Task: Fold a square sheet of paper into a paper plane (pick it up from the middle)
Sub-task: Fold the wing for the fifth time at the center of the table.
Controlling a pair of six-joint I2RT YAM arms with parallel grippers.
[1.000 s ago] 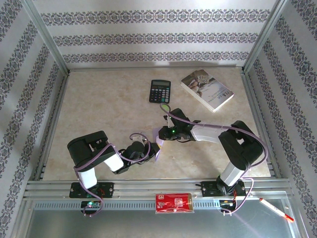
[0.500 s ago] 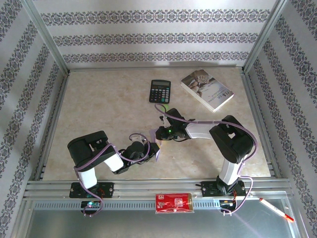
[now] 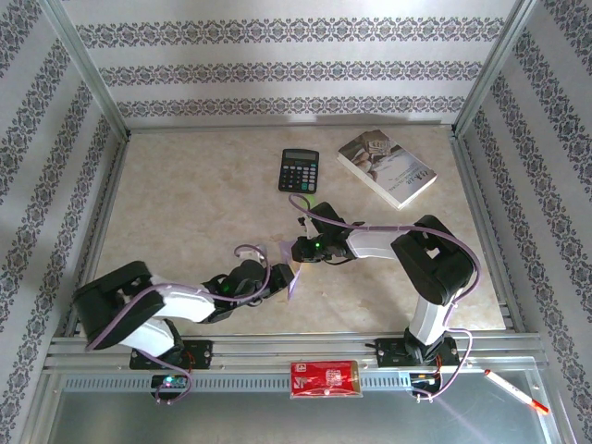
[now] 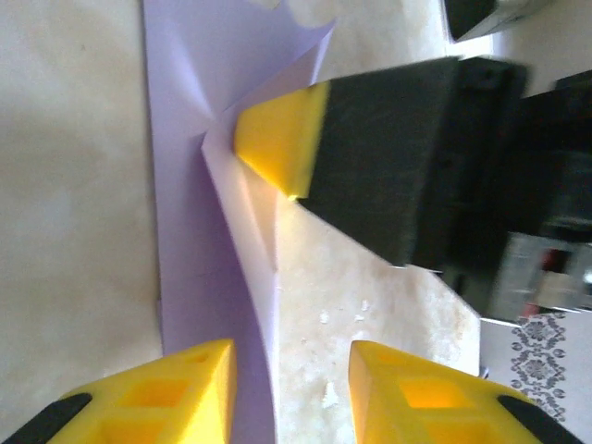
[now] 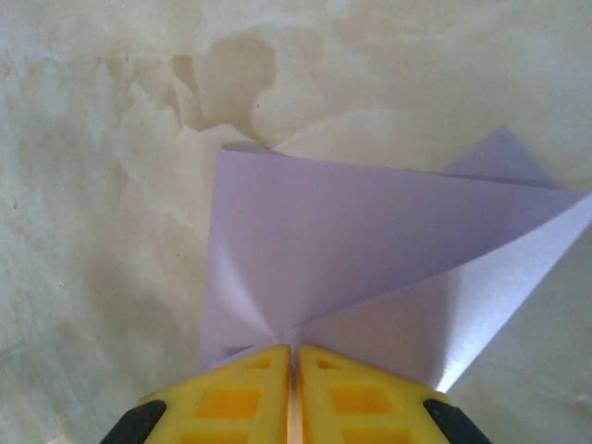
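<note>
The square sheet of paper (image 3: 294, 279), pale lilac and partly folded, lies on the table between the two arms. In the right wrist view its creases (image 5: 370, 231) run together at my right gripper (image 5: 294, 356), which is shut on its near fold. My right gripper (image 3: 298, 250) sits at the paper's far end. In the left wrist view one of its yellow fingertips (image 4: 277, 139) rests on the fold of the paper (image 4: 185, 185). My left gripper (image 4: 291, 388) is open, and a raised paper edge stands between its fingertips, touching neither. That gripper (image 3: 280, 276) is at the paper's near-left side.
A black calculator (image 3: 299, 170) and a white-covered book (image 3: 386, 166) lie at the back of the table (image 3: 185, 203). A red packet (image 3: 324, 379) sits on the front rail and a pen (image 3: 516, 389) lies at the lower right. Metal frame rails border the table.
My left gripper has opened and let go of the paper, and the left arm has stretched out lower and to the left. The right gripper moved slightly left and stays shut.
</note>
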